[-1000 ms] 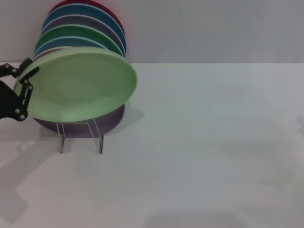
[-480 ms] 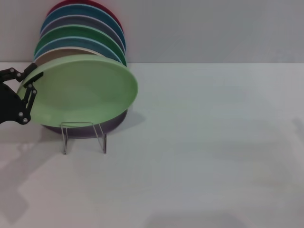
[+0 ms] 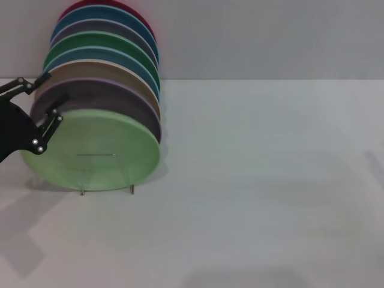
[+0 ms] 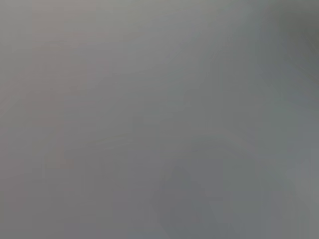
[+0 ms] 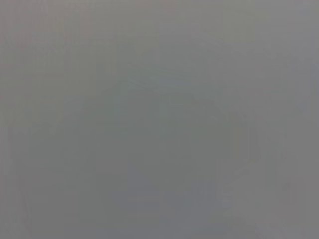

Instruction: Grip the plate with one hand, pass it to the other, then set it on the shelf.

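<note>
Dropped upright, plate (image 3: pixel 99 159) fronts lilac plate (image 3: pixel 102 102); left end effector (image 3: pixel 43 99) open.

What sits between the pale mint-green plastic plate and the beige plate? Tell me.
In the head view, one lilac plate stands between the pale mint-green plate and the beige plate.

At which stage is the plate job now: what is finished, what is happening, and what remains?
The pale green plate already stands upright at the front of the clear rack, leaning against the lilac plate, so the placing looks done. The left gripper is at the plate's upper left edge with its fingers apart. What remains is to pull that arm away. The right gripper is not visible.
</note>
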Controlling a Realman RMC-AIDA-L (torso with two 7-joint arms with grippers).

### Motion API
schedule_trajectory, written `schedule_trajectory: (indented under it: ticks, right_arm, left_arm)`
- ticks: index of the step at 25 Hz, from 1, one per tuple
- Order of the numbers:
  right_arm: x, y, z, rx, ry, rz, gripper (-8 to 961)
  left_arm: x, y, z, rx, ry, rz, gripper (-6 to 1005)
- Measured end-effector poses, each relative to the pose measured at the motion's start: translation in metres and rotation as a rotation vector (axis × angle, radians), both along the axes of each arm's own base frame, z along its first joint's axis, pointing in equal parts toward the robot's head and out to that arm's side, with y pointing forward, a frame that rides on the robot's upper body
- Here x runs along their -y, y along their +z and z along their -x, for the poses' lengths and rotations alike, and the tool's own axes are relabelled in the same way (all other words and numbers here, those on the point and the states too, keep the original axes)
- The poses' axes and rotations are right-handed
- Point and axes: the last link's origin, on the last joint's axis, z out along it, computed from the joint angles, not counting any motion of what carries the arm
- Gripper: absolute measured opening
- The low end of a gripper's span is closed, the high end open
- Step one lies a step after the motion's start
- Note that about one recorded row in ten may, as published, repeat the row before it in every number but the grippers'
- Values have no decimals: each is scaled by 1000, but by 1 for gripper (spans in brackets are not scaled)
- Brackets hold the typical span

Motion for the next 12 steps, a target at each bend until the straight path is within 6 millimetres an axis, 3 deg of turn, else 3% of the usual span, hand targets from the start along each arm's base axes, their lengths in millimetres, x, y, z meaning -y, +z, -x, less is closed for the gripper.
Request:
schedule_trajectory:
  ticks: [7,8,9,12]
  right_arm:
    - [1,1,0,24,1,-27,677]
    - [2,1,-1,44,-6,-45,677]
    - [2,-1,-1,70,-13,-64,677]
    - [1,-9,-3,173,-50,-140,678]
  left_arm:
    - [8,-4,-2,44,4,-88,458]
    - [11,-1,-2,91,17,-148,501]
    - [16,10,-3,241,77,-314,501]
    - [20,20,2,394,159,-445,511]
